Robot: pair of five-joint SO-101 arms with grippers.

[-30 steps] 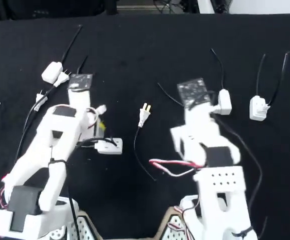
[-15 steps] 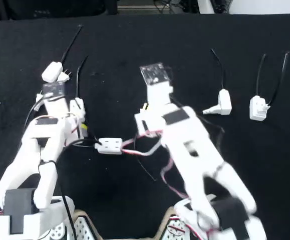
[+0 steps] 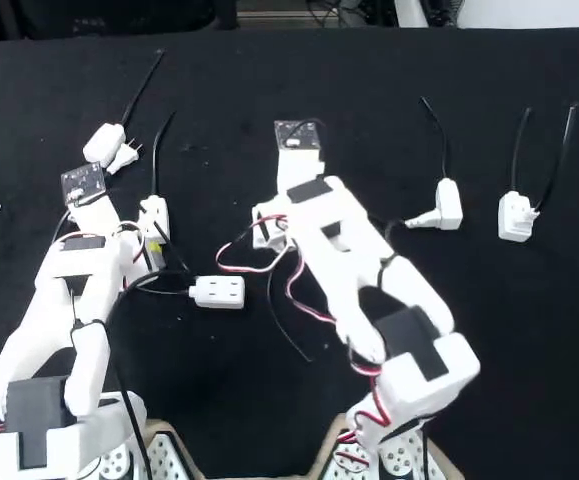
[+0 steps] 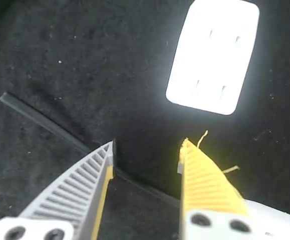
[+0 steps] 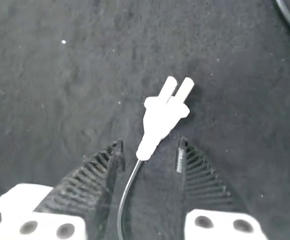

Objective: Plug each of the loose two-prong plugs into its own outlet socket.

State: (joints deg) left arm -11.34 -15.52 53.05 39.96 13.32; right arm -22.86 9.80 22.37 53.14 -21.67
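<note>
A black cloth [image 3: 269,70] covers the table and takes up nearly the whole high view. Up close in the wrist views, it is matte and flecked with pale lint. Beyond its far edge, at the top of the frame, dark cables [image 3: 341,12] lie at centre, a white surface [image 3: 539,12] at upper right, and a dark bulky shape [image 3: 99,15] at upper left.
</note>
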